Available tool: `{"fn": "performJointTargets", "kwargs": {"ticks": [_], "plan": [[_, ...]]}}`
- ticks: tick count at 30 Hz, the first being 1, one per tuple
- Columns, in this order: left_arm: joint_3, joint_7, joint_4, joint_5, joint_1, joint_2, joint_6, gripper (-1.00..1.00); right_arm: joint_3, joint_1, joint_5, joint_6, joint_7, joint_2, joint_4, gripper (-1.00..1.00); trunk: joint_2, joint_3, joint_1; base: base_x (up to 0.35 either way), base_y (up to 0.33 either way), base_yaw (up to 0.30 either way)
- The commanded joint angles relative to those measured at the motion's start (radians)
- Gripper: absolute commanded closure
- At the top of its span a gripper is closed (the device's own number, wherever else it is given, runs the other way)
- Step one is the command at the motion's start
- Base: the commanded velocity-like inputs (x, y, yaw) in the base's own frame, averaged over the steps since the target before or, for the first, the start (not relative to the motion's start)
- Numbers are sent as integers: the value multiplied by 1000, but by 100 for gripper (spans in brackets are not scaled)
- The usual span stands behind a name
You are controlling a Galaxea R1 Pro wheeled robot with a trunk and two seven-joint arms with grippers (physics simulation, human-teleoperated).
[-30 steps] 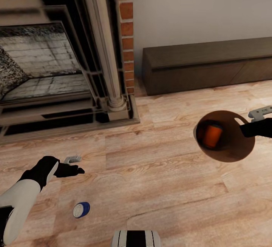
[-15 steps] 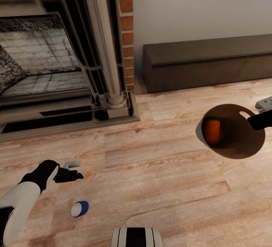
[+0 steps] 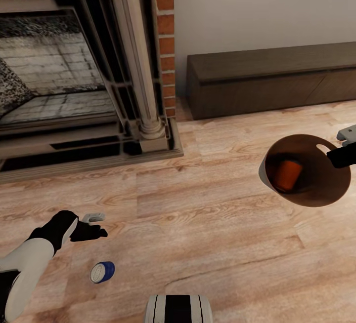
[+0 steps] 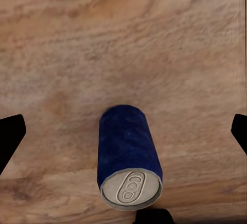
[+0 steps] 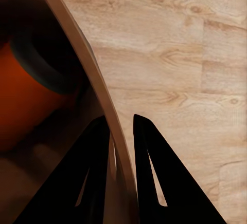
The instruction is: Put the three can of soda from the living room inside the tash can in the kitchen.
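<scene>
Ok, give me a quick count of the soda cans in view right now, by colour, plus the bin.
Orange can, inside the bin: 1
Dark blue can, standing on the floor: 1
Bin, its rim clamped by the right hand: 1
Total: 3 things, 2 of them cans.

Left end effector [image 3: 94, 225] low, fingers spread wide, right end effector [image 5: 122, 147] pinched shut.

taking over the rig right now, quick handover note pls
Right gripper: shut on the rim of the trash can, held off the living-room floor.
Left gripper: open, empty, above the blue soda can, which stands upright on the wood floor near the fireplace.
Done: the orange soda can is inside the trash can.
Left: pick up the blue can and drop it in, find the third can, then take the bin to the kitchen.
</scene>
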Motion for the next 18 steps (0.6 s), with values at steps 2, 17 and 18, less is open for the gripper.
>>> {"fn": "performJointTargets", "kwargs": {"ticks": [2,17,18], "plan": [[-1,0,0,1,0,-2,-3,-100,0,-1,1,5,8,0,0,100,0,0,0,0,0,0],[-2,2,-1,4,9,-6,-43,-100,0,-1,2,5,10,-1,0,100,0,0,0,-41,-9,0],[-2,2,-1,4,9,-6,-45,-100,0,-1,2,5,11,-1,0,100,0,0,0,-244,-57,0]]}}
